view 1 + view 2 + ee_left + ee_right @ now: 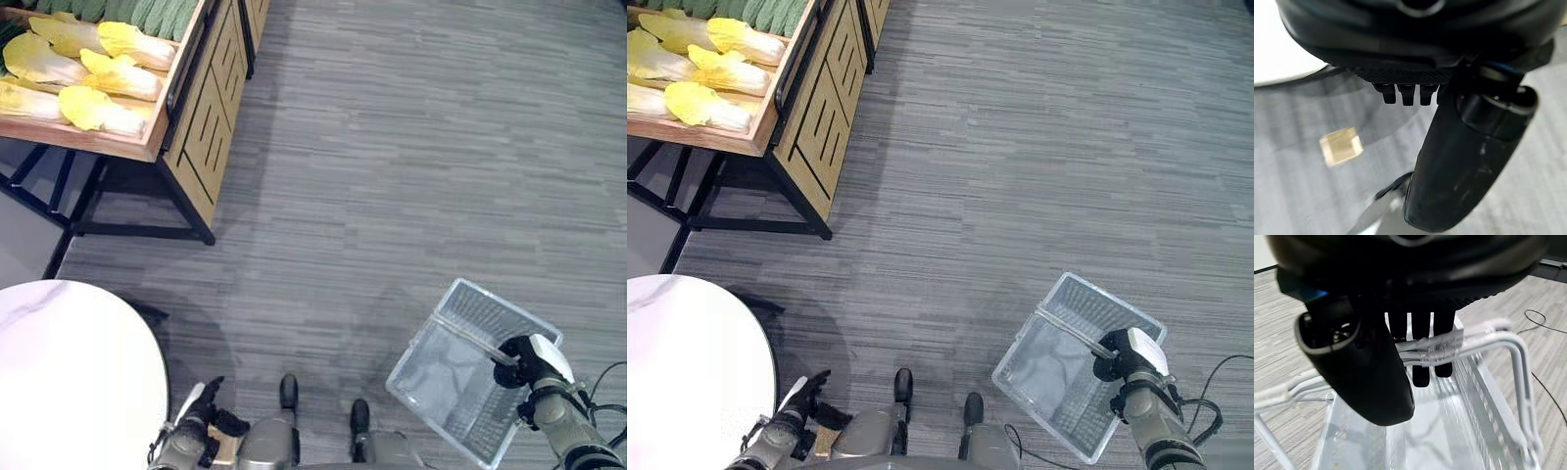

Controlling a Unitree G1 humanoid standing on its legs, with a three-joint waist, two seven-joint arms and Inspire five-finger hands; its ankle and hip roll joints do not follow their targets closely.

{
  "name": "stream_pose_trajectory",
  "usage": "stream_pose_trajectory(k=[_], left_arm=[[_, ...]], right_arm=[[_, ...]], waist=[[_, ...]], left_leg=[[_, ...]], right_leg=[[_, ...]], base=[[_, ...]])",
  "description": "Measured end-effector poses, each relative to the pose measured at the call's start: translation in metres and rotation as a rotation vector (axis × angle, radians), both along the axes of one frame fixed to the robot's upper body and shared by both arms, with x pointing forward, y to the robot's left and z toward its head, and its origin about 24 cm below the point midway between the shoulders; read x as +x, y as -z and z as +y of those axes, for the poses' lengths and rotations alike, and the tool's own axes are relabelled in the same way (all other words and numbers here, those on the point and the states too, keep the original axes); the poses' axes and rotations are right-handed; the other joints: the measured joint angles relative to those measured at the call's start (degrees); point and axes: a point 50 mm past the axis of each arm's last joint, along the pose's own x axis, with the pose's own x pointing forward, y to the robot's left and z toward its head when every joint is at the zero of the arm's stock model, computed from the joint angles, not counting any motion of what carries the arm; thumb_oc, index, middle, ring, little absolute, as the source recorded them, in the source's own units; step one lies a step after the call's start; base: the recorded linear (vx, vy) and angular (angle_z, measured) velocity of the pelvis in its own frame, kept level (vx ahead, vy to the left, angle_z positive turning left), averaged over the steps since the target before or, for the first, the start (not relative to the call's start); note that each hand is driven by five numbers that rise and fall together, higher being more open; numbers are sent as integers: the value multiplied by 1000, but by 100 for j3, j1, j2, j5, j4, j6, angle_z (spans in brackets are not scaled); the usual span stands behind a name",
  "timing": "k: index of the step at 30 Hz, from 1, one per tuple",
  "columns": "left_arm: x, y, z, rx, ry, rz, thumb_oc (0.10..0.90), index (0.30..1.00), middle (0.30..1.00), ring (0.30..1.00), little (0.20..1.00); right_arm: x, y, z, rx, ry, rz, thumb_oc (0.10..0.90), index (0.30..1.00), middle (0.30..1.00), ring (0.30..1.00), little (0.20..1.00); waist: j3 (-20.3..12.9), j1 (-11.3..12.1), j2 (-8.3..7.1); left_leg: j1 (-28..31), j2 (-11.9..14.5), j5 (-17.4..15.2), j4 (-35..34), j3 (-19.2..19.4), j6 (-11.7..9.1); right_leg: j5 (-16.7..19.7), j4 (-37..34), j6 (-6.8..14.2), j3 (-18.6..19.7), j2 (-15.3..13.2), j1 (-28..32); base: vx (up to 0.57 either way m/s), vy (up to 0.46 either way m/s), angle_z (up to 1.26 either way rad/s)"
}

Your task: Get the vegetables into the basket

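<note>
Basket carried, vegetables far off
The right hand (526, 360) gripped the clear plastic basket's handle (1459, 340) for carrying; the left hand (203, 416) hung relaxed; napa cabbages (83, 69) lay far left

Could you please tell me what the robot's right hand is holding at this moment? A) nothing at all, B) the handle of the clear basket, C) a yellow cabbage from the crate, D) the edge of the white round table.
B: in the right wrist view the right hand's fingers curl round the handle of the clear basket, which hangs empty over the floor.
</note>
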Motion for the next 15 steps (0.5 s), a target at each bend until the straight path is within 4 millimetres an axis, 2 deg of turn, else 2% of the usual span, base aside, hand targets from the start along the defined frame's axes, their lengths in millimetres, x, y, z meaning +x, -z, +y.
stream_pose_trajectory(k=[1,2,3,6,9,10,11,12,13,15], left_arm=[[0,-1,3,13,10,1,900,1000,1000,1000,1000],[-1,-2,7,29,23,12,900,1000,1000,1000,1000],[-3,-2,10,39,28,23,900,1000,1000,1000,1000],[-14,3,12,44,16,66,900,1000,1000,1000,1000],[-26,6,16,53,1,109,900,1000,1000,1000,1000],[-25,5,19,62,-1,107,900,1000,1000,1000,1000],[-27,5,21,68,-6,110,900,1000,1000,1000,1000],[-28,5,22,70,-9,117,900,1000,1000,1000,1000],[-27,6,20,65,-11,123,900,1000,1000,1000,1000],[-28,7,18,60,-13,129,900,1000,1000,1000,1000]], right_arm=[[-1,1,0,1,2,4,400,300,300,300,300],[-2,2,1,4,4,9,400,300,300,300,300],[-1,3,3,11,3,7,400,300,300,300,300],[12,-1,9,19,-20,-25,400,300,300,300,300],[24,-4,22,34,-74,-58,400,300,300,300,300],[21,-1,28,46,-99,-58,400,300,300,300,300],[24,-1,32,53,-111,-70,400,300,300,300,300],[28,-4,34,54,-121,-88,400,300,300,300,300],[30,-5,36,57,-128,-96,400,300,300,300,300],[28,-3,36,60,-127,-90,400,300,300,300,300]], waist=[[-42,33,-70],[-101,77,-169],[-124,79,-232],[-119,82,-243],[-113,48,-245],[-118,67,-264],[-92,38,-284],[-78,2,-286],[-47,-105,-266],[-10,-216,-237]], left_leg=[[-14,-69,-63,75,-5,45],[-29,-166,-116,98,12,91],[-31,-217,-121,90,11,85],[1,-251,-134,84,29,93],[101,-244,-190,94,51,146],[163,-259,-312,117,-89,332],[164,-241,-316,113,-95,336],[154,-242,-315,111,-115,353],[155,-246,-317,118,-189,358],[181,-278,-311,132,-310,354]], right_leg=[[-45,293,119,-39,-256,-8],[74,365,310,-27,-414,8],[54,345,422,-7,-461,22],[73,515,449,-79,-514,-53],[115,1562,496,-161,-590,-537],[-34,1979,486,-149,-594,-785],[-198,2057,438,-183,-595,-899],[-246,1979,381,-233,-556,-1014],[-281,1377,397,-388,-487,-1114],[-223,682,419,-477,-440,-1158]], base=[[92,97,5],[119,137,6],[83,116,3],[90,148,-6],[113,117,-8],[207,60,7],[210,-41,9],[236,-106,15],[174,-87,25],[281,-137,46]])
